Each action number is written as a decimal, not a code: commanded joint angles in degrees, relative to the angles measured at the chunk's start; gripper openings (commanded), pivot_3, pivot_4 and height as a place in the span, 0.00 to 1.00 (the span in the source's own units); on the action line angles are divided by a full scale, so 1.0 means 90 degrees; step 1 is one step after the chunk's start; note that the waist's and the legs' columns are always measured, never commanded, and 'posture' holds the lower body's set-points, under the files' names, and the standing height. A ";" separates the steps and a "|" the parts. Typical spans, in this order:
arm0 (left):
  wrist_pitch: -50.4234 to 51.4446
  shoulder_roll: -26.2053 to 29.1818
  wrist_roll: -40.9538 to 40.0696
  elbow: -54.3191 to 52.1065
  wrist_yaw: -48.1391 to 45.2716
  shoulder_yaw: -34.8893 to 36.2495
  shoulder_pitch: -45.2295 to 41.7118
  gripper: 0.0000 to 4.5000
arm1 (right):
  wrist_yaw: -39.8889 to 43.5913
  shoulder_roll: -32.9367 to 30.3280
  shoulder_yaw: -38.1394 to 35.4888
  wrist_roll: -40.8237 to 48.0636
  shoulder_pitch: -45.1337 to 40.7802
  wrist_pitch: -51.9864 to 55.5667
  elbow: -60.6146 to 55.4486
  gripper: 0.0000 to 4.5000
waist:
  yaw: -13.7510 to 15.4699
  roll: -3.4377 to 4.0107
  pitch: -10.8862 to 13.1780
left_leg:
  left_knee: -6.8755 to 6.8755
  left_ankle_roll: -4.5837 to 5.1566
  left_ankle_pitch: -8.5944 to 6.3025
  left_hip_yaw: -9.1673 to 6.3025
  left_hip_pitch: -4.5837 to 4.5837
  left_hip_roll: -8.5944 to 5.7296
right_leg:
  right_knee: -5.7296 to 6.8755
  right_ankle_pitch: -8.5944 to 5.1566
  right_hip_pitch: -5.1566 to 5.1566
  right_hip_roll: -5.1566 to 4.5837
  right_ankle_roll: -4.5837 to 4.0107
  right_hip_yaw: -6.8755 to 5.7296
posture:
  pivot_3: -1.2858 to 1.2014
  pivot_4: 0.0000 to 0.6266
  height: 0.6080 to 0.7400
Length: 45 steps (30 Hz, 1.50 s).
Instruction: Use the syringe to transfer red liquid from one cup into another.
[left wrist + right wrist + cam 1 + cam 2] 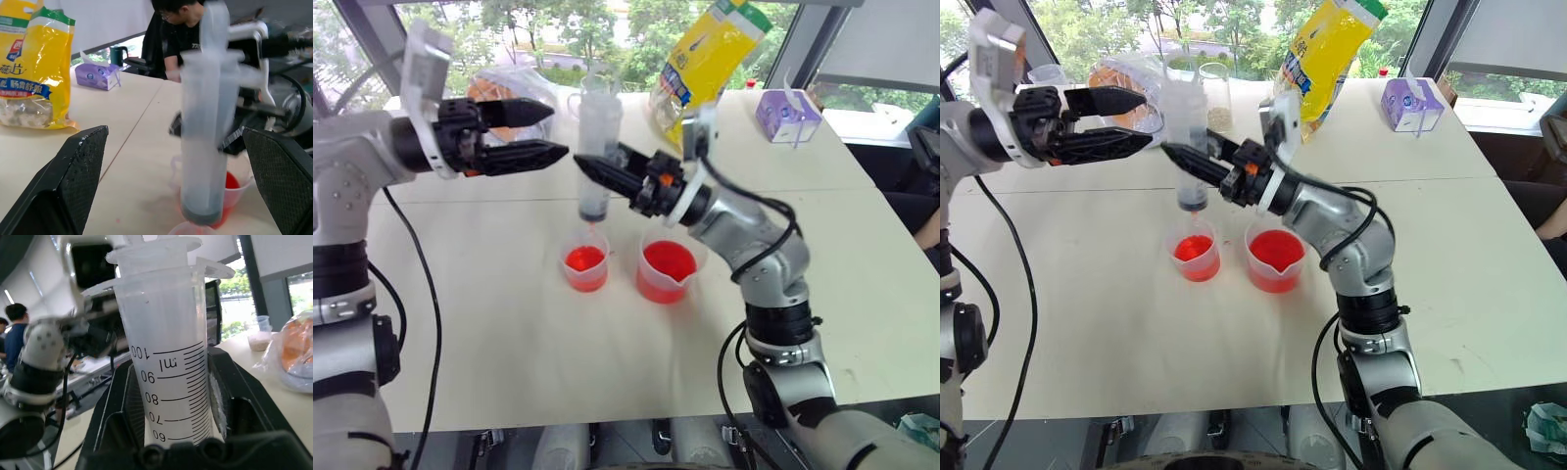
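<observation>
Syringe upright above the middle of the tabletop, pinched at the barrel by the right hand, black fingers pressed tight on either side, graduation marks readable between them in the right wrist view. Plunger seated low in the barrel, dark seal near the bottom, small tip pointing down over the smaller cup without touching it. Left hand level beside the syringe's upper barrel, on the side toward the tabletop's left edge, fingers spread wide and apart from the plastic; in the left wrist view, both pads flanking the barrel with clear gaps.

Smaller cup standing on the tabletop's middle, red liquid in its bottom. Wider spouted beaker just beside it, toward the right edge, not touching, spout turned toward the near edge, holding more of the same red liquid.

Toward the far edge: yellow snack bag standing upright, clear bag with something orange inside behind the left hand, purple tissue pack near the far right corner. Seated person in dark clothes beyond the tabletop in the left wrist view.
</observation>
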 commanded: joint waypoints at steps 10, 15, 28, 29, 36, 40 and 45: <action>-0.0569 -0.0399 0.0207 -0.0877 -0.0125 -0.0535 0.0698 0.99 | -0.2175 -0.3560 -0.2058 0.1063 -0.1545 0.5707 0.0480 0.31 | 0.0012 -0.0002 -0.0001 | -0.0015 0.0005 -0.0003 0.0006 -0.0004 0.0003 | -0.0015 -0.0001 -0.0007 0.0000 -0.0003 0.0001 | 0.52 0.24 1.00; -0.0693 -0.0578 0.0299 -0.0927 -0.0122 -0.0730 0.0753 0.99 | -0.2630 -0.4300 -0.1633 0.1381 -0.0467 0.5776 0.1077 0.31 | -0.0025 -0.0002 -0.0001 | -0.0015 0.0018 -0.0010 0.0013 -0.0002 0.0001 | -0.0030 -0.0001 0.0003 0.0001 -0.0001 0.0005 | 0.52 0.24 1.00; -0.0611 -0.0576 0.0363 -0.1257 -0.0023 -0.0867 0.0887 1.00 | -0.3685 -0.3841 -0.1544 0.1473 0.0607 0.5776 0.1785 0.42 | -0.0012 0.0001 0.0001 | -0.0014 0.0018 -0.0010 0.0014 -0.0007 0.0002 | -0.0028 0.0000 -0.0005 0.0009 0.0000 0.0010 | 0.52 0.24 1.00; -0.0601 -0.0565 0.0377 -0.1314 -0.0012 -0.0889 0.0914 1.00 | -0.3676 -0.3790 -0.1515 0.1425 0.0637 0.5776 0.1793 0.54 | -0.0013 0.0001 0.0001 | -0.0014 0.0018 -0.0010 0.0014 -0.0007 0.0002 | -0.0028 0.0000 -0.0005 0.0009 0.0000 0.0010 | 0.52 0.24 1.00; -0.0535 -0.0420 0.0371 -0.1552 -0.0092 -0.0989 0.1076 1.00 | -0.3311 -0.4195 -0.1547 0.1564 0.0656 0.5776 0.1195 0.99 | -0.0008 0.0002 0.0001 | -0.0014 0.0018 -0.0010 0.0012 -0.0007 0.0002 | -0.0029 0.0000 -0.0005 0.0010 0.0000 0.0010 | 0.52 0.24 1.00; -0.0511 -0.0140 0.0331 -0.1552 -0.0286 -0.0935 0.1157 1.00 | -0.2415 -0.4995 -0.1737 0.1899 0.0721 0.5760 0.0001 0.99 | -0.0005 0.0004 0.0002 | -0.0015 0.0019 -0.0011 0.0009 -0.0008 0.0003 | -0.0032 -0.0001 -0.0006 0.0010 0.0001 0.0009 | 0.52 0.24 1.00; -0.0512 0.0105 0.0302 -0.1476 -0.0430 -0.0871 0.1130 1.00 | -0.1126 -0.5715 -0.2503 0.2687 0.0859 0.5630 -0.1203 0.99 | -0.0004 0.0002 0.0003 | -0.0014 0.0020 -0.0012 0.0006 -0.0007 0.0004 | -0.0033 -0.0002 -0.0004 0.0012 0.0002 0.0008 | 0.52 0.24 1.00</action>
